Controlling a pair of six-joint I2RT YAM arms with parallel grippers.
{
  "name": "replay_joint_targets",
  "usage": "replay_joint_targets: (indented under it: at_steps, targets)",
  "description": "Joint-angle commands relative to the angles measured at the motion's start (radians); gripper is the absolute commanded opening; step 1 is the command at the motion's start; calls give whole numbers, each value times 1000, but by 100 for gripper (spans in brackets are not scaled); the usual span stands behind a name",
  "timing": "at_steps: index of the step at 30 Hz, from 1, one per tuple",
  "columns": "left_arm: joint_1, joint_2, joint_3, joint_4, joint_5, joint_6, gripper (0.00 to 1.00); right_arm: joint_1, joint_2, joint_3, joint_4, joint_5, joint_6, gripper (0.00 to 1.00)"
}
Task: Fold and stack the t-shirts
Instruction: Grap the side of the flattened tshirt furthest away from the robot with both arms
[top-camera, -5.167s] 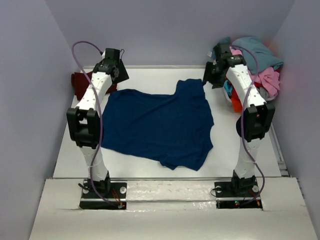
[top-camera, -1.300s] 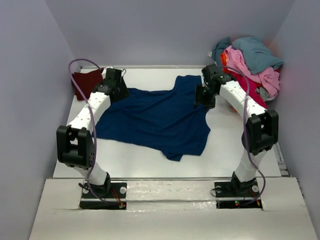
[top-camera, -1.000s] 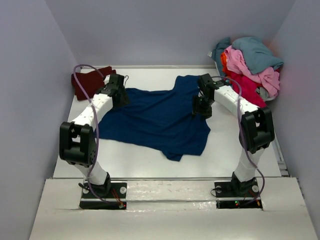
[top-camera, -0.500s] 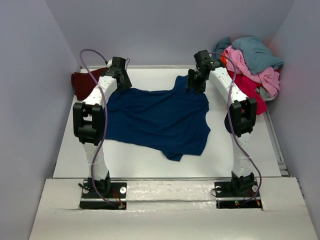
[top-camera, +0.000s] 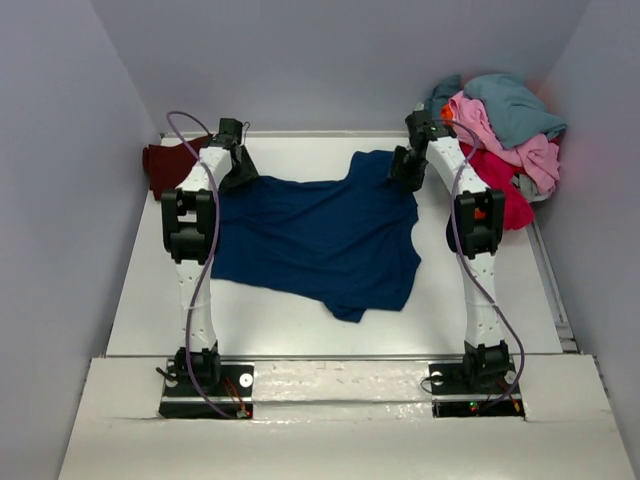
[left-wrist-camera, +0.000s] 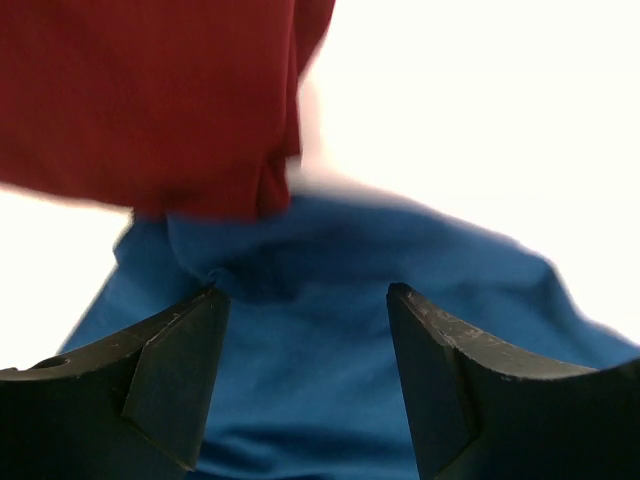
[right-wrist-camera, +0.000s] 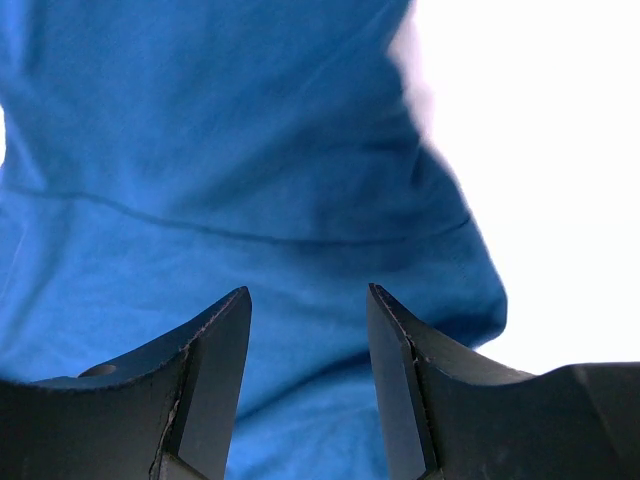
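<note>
A navy blue t-shirt (top-camera: 320, 235) lies spread out, back side up, in the middle of the white table (top-camera: 270, 325). My left gripper (top-camera: 237, 170) hovers open over its far left corner, right where a dark maroon t-shirt (top-camera: 168, 165) meets it. In the left wrist view blue cloth (left-wrist-camera: 320, 250) fills the space under the open gripper (left-wrist-camera: 305, 295), with the maroon shirt (left-wrist-camera: 150, 100) just beyond. My right gripper (top-camera: 405, 170) is open above the far right sleeve (right-wrist-camera: 260, 150). Nothing is pinched between the fingers of the right gripper (right-wrist-camera: 308, 295).
A heap of unfolded t-shirts (top-camera: 505, 125), teal, pink, red and orange, is stacked at the back right corner. Grey walls close in the table on the left, back and right. Both arms stretch far out from their bases at the near edge.
Both arms have come down toward the table, the grippers lowering over the shirt's far corners. The navy shirt's near edge has shifted a little toward the back and both grippers have stayed open.
</note>
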Motion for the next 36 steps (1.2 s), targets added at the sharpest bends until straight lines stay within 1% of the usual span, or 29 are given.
replay_joint_targets:
  at_steps: [1, 5, 8, 13, 17, 24, 28, 33, 35, 36]
  targets:
    - [18, 25, 171, -56, 9, 9, 75, -16, 21, 118, -37, -22, 13, 56]
    - [18, 39, 218, -71, -8, 16, 75, -16, 24, 125, -36, -23, 12, 56]
    - [18, 22, 199, -65, -9, 22, 75, -26, 22, 130, -49, -22, 3, 56]
    - [27, 48, 189, -83, 3, 21, 74, -26, 31, 125, -50, -33, 0, 56]
    - [27, 10, 125, -59, -9, 22, 74, -35, 28, 113, -37, -34, 3, 56]
    - [27, 8, 103, -82, -26, 21, 72, -35, 27, 109, -28, -48, 12, 56]
    - [27, -6, 64, -67, -29, 21, 72, -35, 21, 98, -25, -50, 10, 56]
    - [27, -9, 51, -64, -26, 25, 66, -35, 22, 82, -13, -50, 9, 56]
    - [27, -1, 51, -70, -28, 27, 59, -35, 36, 99, -19, -53, 12, 56]
    - [27, 2, 50, -71, -28, 27, 53, -35, 41, 101, -17, -54, 12, 56]
